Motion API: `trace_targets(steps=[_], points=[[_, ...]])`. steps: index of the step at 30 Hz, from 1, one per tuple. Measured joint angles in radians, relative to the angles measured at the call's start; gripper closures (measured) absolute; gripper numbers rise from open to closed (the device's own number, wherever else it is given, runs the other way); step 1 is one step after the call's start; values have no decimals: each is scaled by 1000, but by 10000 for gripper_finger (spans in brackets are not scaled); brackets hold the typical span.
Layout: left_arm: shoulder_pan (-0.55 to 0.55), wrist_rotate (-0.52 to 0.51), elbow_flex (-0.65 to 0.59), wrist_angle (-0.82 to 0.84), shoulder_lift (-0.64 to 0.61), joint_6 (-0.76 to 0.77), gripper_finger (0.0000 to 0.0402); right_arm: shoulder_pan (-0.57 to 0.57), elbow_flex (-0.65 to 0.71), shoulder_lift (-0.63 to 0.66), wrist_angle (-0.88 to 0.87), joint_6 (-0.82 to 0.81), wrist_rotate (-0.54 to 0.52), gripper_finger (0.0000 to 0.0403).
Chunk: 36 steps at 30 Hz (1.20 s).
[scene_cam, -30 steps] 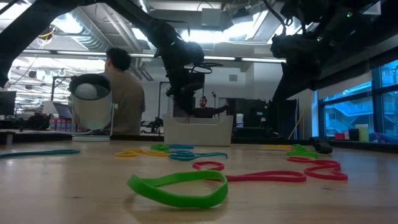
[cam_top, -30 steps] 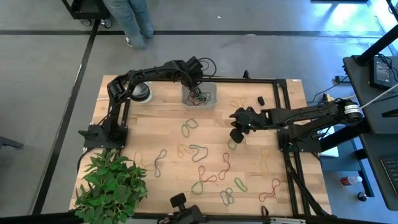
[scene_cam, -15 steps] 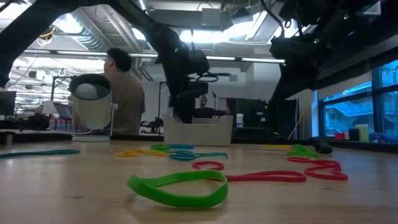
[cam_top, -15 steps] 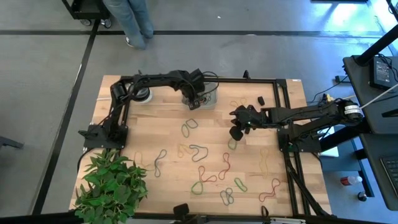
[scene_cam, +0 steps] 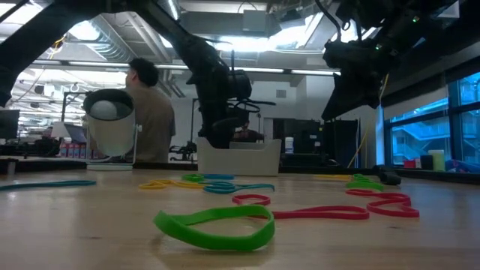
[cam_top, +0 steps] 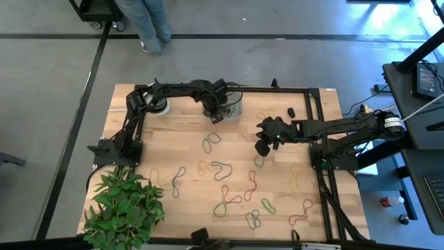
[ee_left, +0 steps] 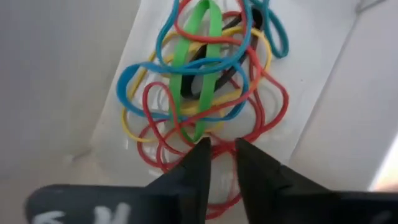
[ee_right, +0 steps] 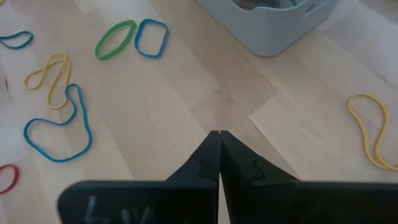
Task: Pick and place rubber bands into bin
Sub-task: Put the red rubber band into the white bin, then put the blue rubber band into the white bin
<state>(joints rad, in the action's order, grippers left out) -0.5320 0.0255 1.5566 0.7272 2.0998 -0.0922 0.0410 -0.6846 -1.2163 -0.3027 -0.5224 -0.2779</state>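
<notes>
The left arm reaches from its base at the table's left edge across the far side, bent at the elbow, with the left gripper pointing down into the bin near the far edge of the wooden table. In its wrist view the two dark fingers stand slightly apart with a narrow gap between the tips and nothing pinched there; just beyond them lies a tangled heap of rubber bands in green, blue, red and yellow on the bin's pale floor.

The right arm stretches in from the right side, nearly straight, its right gripper hanging above bare wood toward the middle of the table, near the bin. Its fingers are pressed together at the tips and hold nothing.

More loose bands lie scattered over the near half of the table. In the low view the bin's contents are hidden behind its wall, and the left gripper shows only as a dark shape. A person stands beyond the table.
</notes>
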Motion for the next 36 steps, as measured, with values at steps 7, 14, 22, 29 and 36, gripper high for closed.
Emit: trace_targets(steps=[7,14,22,29,36], points=[[1,-4,50,115,-7,8,263,0,0,0,-1,1,1,394],[10,-2,148,229,-47,116,245,0,0,0,-17,3,2,394],[68,-19,177,277,-149,285,270,-1,0,0,-52,3,97,394],[168,-83,177,305,-248,398,365,-41,0,0,-104,3,182,394],[298,-83,21,269,-346,509,400,-196,0,0,-144,-51,88,398]])
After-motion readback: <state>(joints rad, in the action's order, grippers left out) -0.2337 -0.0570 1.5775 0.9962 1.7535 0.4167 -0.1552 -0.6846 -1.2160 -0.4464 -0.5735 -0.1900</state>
